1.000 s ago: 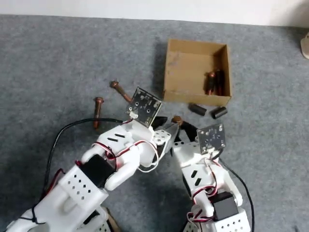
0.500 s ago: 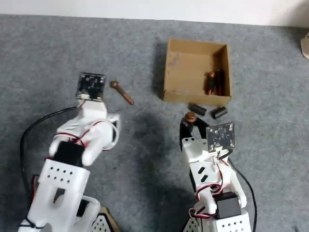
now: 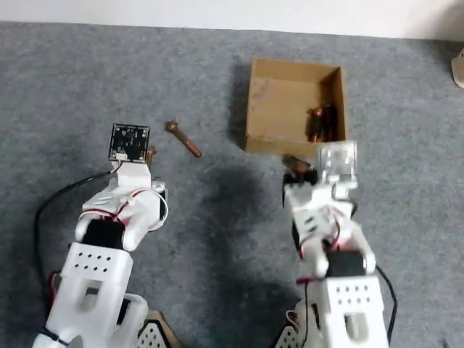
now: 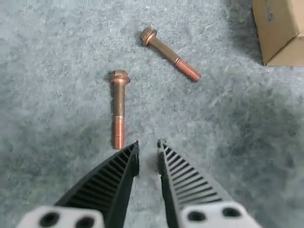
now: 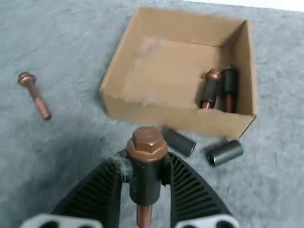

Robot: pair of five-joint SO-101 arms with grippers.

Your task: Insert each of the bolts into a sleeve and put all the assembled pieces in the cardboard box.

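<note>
— Where's the sleeved bolt (image 5: pixel 145 183) just now?

— Pinched in the right pincer (image 5: pixel 145 159). The fingers press on the black sleeve from both sides, and the copper head pokes out above the tips. Its long axis looks to run across the fingers, head up.

— And the cardboard box (image 5: pixel 156 114)?

— Straight ahead of that head, its near wall close in front. A loose sleeve (image 5: pixel 178 141) and a second sleeve (image 5: pixel 224 152) lie on the worktop (image 5: pixel 61 156) between pincer and wall, just beside the wall's foot. Two finished pieces (image 5: pixel 209 90) lie side by side along the box's right side.

— So the drop is simple?

— I'd judge it has to lift over that wall and then go forward. The open floor of the box is to the left of the pieces.

— What about the other arm?

— The left pincer (image 4: pixel 147 145) hangs low over the worktop, its fingers parted by a narrow gap and gripping nothing. The nearer bolt (image 4: pixel 118 107) lies just beyond it, head away, threaded end just beside one fingertip (image 4: pixel 133 151). Its length runs nearly in line with the pincer, so I reckon the wrist must turn to take it across the shank. The second bolt (image 4: pixel 168 53) lies farther on, slanted, toward the box corner.

— Which arm is nearer to what?

— The left is nearer both bare bolts. The right is nearer the box and the sleeves.
</note>
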